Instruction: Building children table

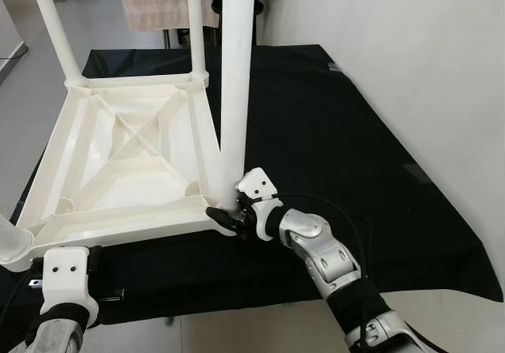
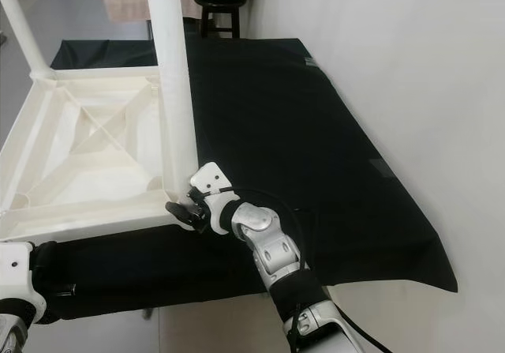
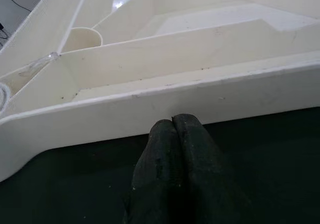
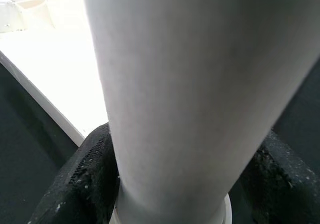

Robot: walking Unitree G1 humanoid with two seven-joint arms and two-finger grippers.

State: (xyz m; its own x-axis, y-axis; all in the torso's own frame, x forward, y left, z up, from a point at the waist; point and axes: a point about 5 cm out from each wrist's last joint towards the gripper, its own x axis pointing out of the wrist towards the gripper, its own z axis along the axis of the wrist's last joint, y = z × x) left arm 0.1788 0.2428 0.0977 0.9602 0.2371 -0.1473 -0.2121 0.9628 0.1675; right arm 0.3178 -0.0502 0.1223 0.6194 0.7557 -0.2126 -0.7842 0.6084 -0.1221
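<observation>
Both pincers observed: my right pincer point(image 1: 225, 215) clamps the table leg point(image 1: 235, 76); left pincer point(image 3: 172, 129) closed, beside the tabletop rim point(image 3: 150, 111).

A black cloth point(image 1: 331, 132) covers the desk, reaching its far corner beside the white wall point(image 1: 410, 45) on the right. Beyond the far edge stands a dark stool point(image 2: 219, 9), and a beige towel point(image 1: 162, 7) hangs to its left above grey floor point(image 1: 31, 92).
</observation>
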